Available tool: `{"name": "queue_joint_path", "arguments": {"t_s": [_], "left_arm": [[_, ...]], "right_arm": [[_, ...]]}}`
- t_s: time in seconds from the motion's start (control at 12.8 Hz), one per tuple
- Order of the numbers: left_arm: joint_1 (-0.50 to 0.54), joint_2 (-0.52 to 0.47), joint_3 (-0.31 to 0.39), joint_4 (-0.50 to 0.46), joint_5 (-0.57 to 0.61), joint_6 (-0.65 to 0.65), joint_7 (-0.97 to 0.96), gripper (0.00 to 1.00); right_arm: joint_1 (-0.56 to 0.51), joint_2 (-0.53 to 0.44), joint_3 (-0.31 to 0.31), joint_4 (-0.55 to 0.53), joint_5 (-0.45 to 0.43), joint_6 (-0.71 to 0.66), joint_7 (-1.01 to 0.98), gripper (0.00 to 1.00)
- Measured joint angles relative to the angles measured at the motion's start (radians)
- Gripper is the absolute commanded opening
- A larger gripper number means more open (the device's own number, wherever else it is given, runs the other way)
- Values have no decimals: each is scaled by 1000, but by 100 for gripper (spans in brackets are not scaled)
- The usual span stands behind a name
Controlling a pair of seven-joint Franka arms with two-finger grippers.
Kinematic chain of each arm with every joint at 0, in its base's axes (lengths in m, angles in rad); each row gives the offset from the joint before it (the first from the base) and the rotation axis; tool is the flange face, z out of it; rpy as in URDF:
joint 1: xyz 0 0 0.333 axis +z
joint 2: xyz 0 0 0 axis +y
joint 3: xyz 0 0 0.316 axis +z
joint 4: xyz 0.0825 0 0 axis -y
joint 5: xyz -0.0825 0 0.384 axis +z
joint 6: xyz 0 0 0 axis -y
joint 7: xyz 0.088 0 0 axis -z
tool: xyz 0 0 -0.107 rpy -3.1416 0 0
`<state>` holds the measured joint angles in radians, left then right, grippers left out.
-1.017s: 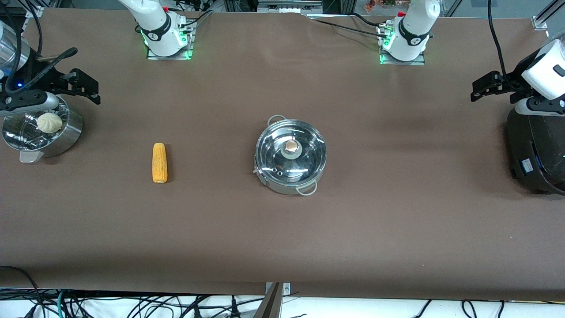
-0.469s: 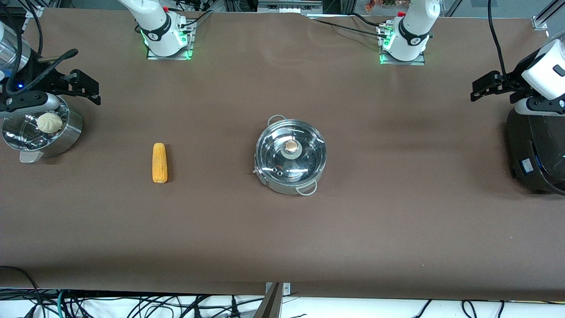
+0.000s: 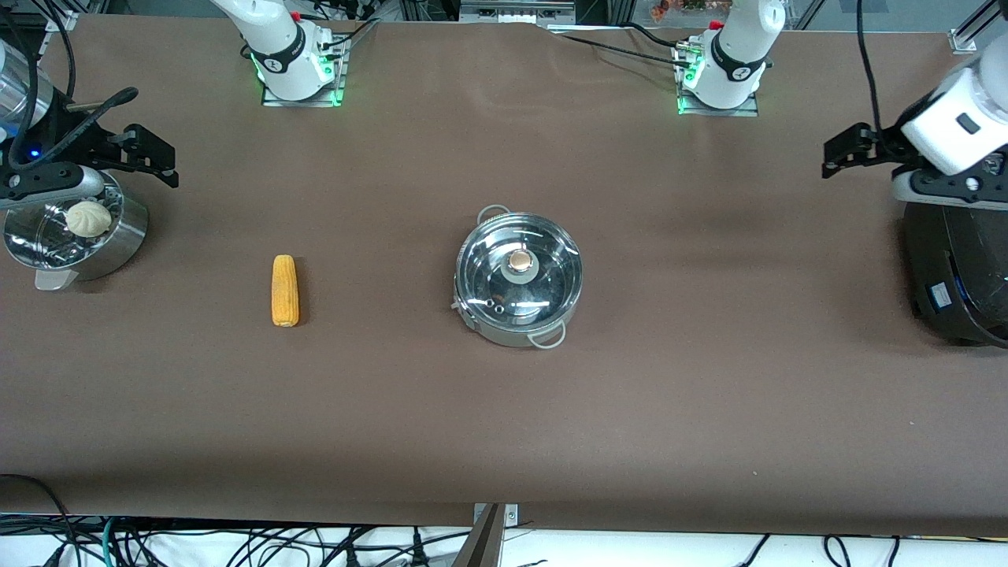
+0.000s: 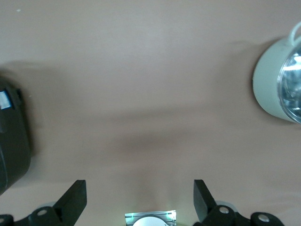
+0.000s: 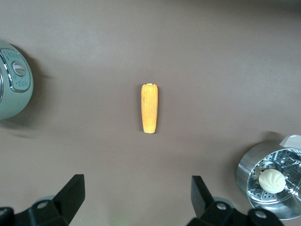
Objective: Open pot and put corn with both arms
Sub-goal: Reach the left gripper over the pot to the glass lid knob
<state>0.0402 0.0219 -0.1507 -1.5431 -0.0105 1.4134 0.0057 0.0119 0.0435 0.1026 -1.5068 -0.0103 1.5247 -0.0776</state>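
Both arms sit at the table's two ends, nothing grasped, so the task reads as at its start: the shallow round stainless-steel pot [image 3: 518, 285] with wire loop handles has its clear glass lid [image 3: 520, 272] with round knob on, mid-table, and the stubby yellow-orange corn cob [image 3: 284, 290] lies flat on the brown tabletop [image 3: 709, 378], well apart from the pot toward the right arm's end. Left gripper [image 3: 841, 150] hangs with fingers spread wide and empty over the table beside the black rounded cooker [image 3: 957, 272]; right gripper [image 3: 153, 153] is likewise spread and empty, over the table just beside the steel steamer bowl [image 3: 118, 240] with the white bun [image 3: 82, 218]. Likely next: left arm travels to the knob and lifts the lid, right arm drops on the cob across its short width. Plenty of bare table around pot and cob; only crowding is cooker and steamer at the ends. Edges are well off.
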Motion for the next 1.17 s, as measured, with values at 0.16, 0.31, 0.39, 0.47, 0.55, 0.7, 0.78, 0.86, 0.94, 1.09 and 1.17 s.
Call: {"name": "queue_joint_path", "arguments": {"t_s": [0.16,0.31,0.39,0.47,0.55,0.7,0.78,0.86,0.94,1.09,1.17], "left_arm": [[-7,6,-62,-1,-1,0,-18,100],[-19,34,-129,-1,-2,19,-102,100],[-28,55,-158,0,-3,53,-155,100],[-42,78,-180,1,-3,92,-197,100],[-61,103,-189,4,-5,132,-221,100],[-106,156,-192,9,-27,219,-244,100],[-127,181,-192,11,-32,263,-255,100],[-155,207,-192,12,-32,306,-277,100],[-189,234,-192,12,-32,348,-319,100],[-257,289,-192,13,-32,447,-409,100],[-285,320,-192,13,-32,505,-432,100]], "right_arm": [[0,0,0,0,0,0,0,100],[-1,0,-1,0,0,1,0,100],[-2,0,-2,0,-1,2,0,100],[-2,1,-3,0,-1,2,0,100],[-3,2,-3,0,-1,2,0,100],[-4,4,-3,0,-1,4,0,100],[-4,4,-3,0,-1,6,0,100],[-4,5,-3,0,-1,8,0,100],[-4,5,-3,0,-1,8,0,100],[-6,6,-3,0,-1,9,0,100],[-6,6,-3,0,-1,9,0,100]]}}
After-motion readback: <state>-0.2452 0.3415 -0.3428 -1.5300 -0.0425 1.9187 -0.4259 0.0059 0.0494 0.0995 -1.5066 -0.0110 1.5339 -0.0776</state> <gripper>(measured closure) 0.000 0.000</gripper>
